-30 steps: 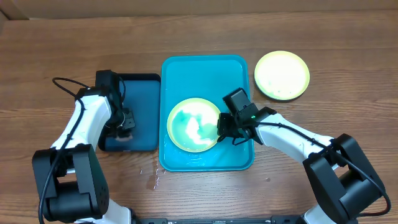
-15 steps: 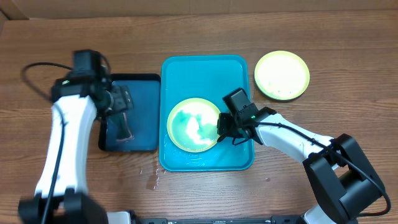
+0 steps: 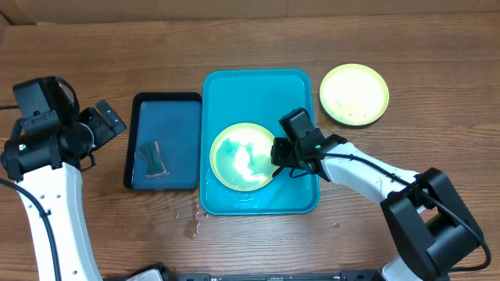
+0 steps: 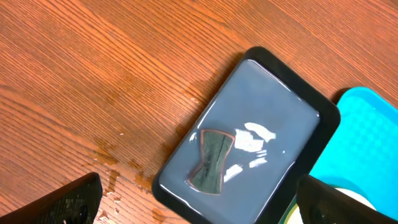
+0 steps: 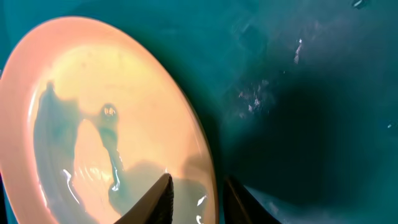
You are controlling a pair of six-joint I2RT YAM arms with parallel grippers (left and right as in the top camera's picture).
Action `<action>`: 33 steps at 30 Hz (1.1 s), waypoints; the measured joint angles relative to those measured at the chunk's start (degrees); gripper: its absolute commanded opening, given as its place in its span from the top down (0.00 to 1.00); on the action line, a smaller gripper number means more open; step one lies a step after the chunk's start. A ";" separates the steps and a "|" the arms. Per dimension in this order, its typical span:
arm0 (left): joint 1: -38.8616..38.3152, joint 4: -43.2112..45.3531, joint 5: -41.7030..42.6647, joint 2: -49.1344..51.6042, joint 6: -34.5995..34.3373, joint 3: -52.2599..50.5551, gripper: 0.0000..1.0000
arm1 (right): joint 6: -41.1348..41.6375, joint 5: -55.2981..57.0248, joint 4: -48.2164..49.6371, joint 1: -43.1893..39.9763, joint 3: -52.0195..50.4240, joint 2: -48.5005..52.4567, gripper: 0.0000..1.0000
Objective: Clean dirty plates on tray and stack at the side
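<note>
Right hand [image 3: 276,158] astride plate [image 3: 237,154] rim in tray [image 3: 258,94]

A brown wood-grain desk [image 3: 94,47] fills the scene. On its left half lies a small dark navy tray [image 3: 164,97], rectangular with rounded corners and a raised rim, holding a shallow film of liquid that catches white glints. In that liquid rests a small grey-green scrap [image 4: 211,160], pinched at the middle like a bow tie (its edges look reddish-brown; what it is made of is unclear). Wet spots [image 3: 190,222] darken the wood just off the navy tray's near corner.
</note>
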 measured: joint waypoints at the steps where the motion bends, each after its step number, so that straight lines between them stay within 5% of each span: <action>1: 0.00 -0.02 0.00 0.00 0.00 0.00 0.00 | -0.02 0.11 0.13 0.00 0.00 0.00 0.72; 27: 0.00 -0.02 0.00 0.76 -0.20 0.00 0.00 | 0.04 3.69 2.36 0.00 0.00 1.86 0.85; 33: 0.00 -0.04 0.00 0.76 -0.20 0.00 0.00 | 0.09 3.58 2.47 0.09 0.00 1.88 0.96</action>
